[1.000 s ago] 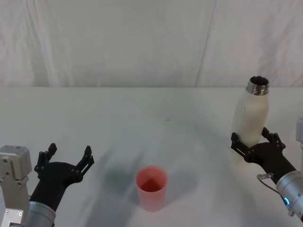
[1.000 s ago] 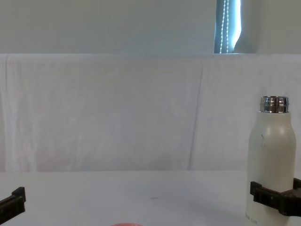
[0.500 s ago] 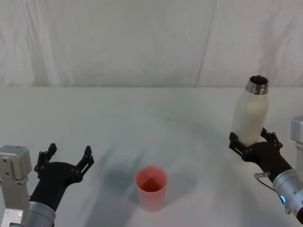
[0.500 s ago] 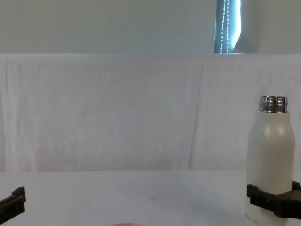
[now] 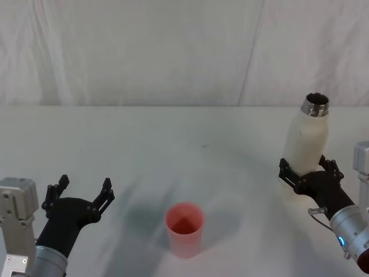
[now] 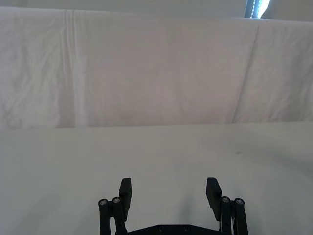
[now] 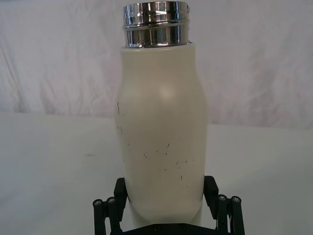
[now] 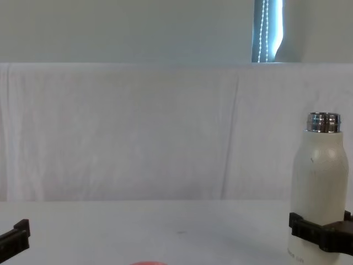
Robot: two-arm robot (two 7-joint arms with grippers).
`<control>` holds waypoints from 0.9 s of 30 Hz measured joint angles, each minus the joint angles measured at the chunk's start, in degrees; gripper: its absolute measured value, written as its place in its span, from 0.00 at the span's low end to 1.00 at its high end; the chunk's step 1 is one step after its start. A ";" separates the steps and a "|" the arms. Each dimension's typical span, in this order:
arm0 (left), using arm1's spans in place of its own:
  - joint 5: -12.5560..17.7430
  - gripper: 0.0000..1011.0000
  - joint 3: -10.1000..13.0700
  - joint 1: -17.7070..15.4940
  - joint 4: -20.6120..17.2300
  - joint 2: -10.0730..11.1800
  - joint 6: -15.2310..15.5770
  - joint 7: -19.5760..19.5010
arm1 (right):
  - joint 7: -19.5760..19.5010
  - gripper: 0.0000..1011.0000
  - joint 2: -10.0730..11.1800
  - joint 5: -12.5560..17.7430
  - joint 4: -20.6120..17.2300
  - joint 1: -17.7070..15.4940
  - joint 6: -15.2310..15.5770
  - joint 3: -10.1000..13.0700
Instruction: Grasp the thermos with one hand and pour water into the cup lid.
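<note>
White cloth hangs as a creased backdrop (image 5: 173, 52) behind a pale, smooth tabletop (image 5: 173, 133), and a narrow strip of bright window with a bead cord (image 8: 268, 30) shows above the cloth in the chest view.

Landmark: the small pink-red round cup lid (image 5: 184, 228), standing open side up on the tabletop near the front edge, roughly midway between the two arms. From the chest camera its curved top rim (image 8: 148, 263) sits at the lower border.

Item 1: the tall cream-white thermos with rounded shoulders and a shiny steel threaded neck (image 5: 305, 144) stands upright, uncapped, well to the right of the cup lid and farther back. Faint dark specks mark its body in the right wrist view (image 7: 161, 132). From the chest camera it rises at the right side (image 8: 319, 182).

Item 2: the right gripper (image 5: 307, 173), black with blocky jaws on a grey wrist, is at the thermos's lower body. Its jaws stand one on each side of the bottle, close against the wall (image 7: 166, 198). Whether the thermos base rests on the tabletop cannot be determined.

Item 3: the left gripper (image 5: 81, 195) sits low to the left of the cup lid, well apart from it, jaws spread wide with nothing between them (image 6: 168, 191).
</note>
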 joint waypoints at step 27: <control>0.00 0.99 0.00 0.00 0.00 0.00 0.00 0.00 | 0.45 0.99 -1.15 0.27 1.72 0.65 -1.98 0.30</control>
